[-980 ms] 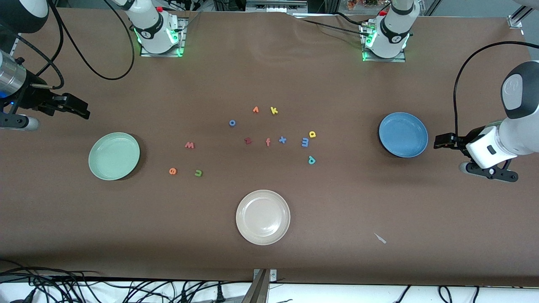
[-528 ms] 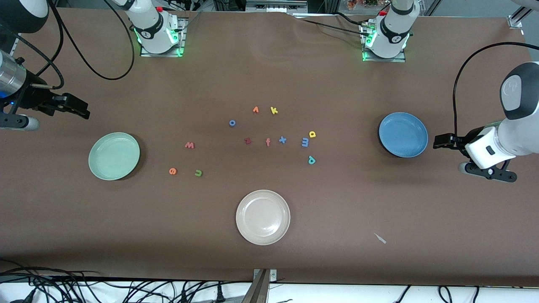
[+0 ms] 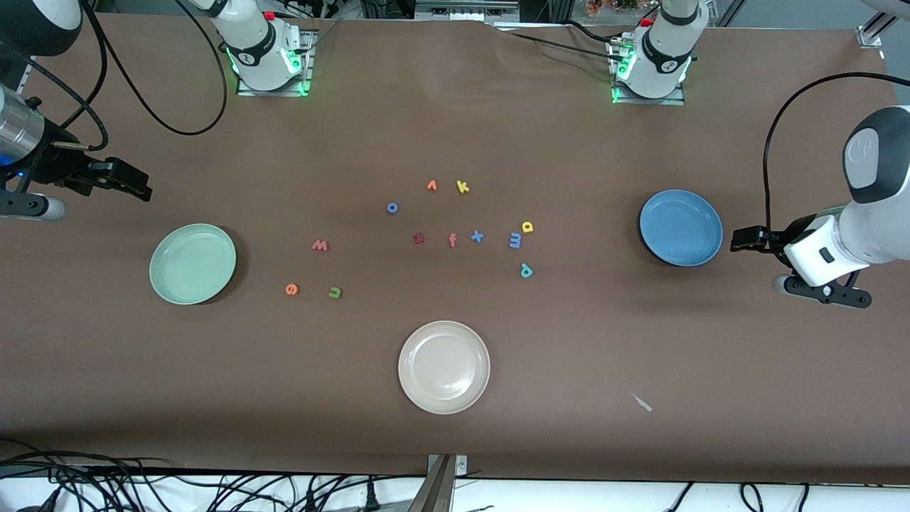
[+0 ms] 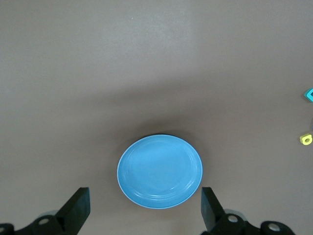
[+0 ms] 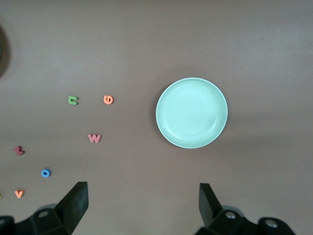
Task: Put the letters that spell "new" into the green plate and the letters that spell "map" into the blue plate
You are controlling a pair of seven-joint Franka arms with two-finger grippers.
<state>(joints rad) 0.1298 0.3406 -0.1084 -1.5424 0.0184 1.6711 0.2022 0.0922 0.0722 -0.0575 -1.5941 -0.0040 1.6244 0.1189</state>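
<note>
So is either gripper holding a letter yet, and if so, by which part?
Nothing is held. The left gripper is open over the table beside the blue plate; the right gripper is open beside the green plate.

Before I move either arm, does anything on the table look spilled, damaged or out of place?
One oddity: a small pale scrap lies on the table, nearer the front camera than the blue plate. It is no letter. All plates are empty.

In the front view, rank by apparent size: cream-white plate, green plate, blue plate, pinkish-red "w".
1. cream-white plate, largest, though it lies nearest the camera, so unsure.
2. green plate and blue plate, look alike.
3. pinkish-red "w", far smallest.
</note>
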